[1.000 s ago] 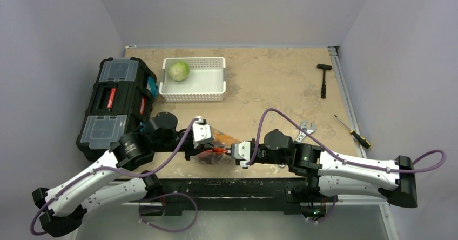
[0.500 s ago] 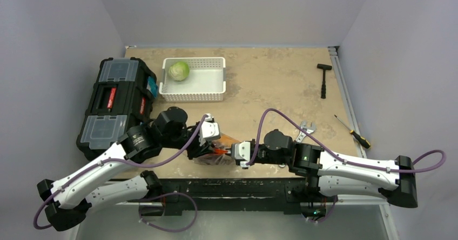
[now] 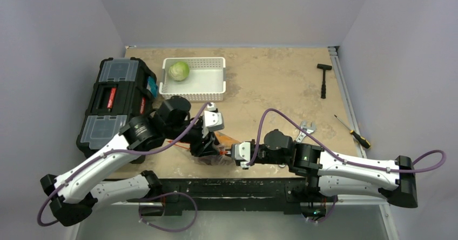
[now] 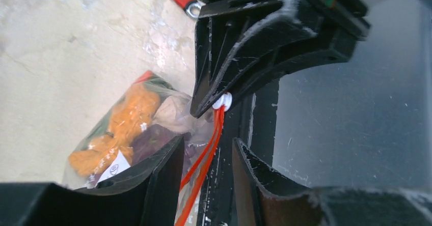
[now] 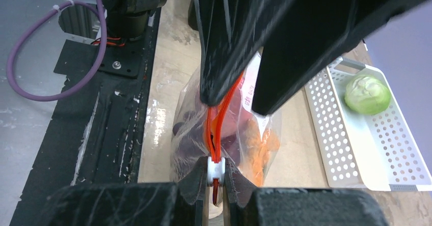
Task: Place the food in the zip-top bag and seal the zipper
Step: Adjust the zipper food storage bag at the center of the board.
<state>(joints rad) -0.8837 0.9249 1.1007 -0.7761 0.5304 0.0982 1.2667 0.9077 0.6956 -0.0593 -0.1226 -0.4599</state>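
While two tools crowd one zip-top bag (image 3: pixel 224 140), zipper (image 5: pixel 216 129) runs left-right.
Right tool (image 5: pixel 216 172) pinches it, left tool (image 4: pixel 207 141) is open.

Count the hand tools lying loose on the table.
3. A hammer at the far right, a screwdriver near the right edge, and a wrench partly under the right arm. More may be hidden under the arms or inside the toolbox.

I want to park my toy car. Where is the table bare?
Bare: the patch between the basket and the hammer. Crowded: the near edge, where the left arm and right arm meet at the bag, beside the toolbox.
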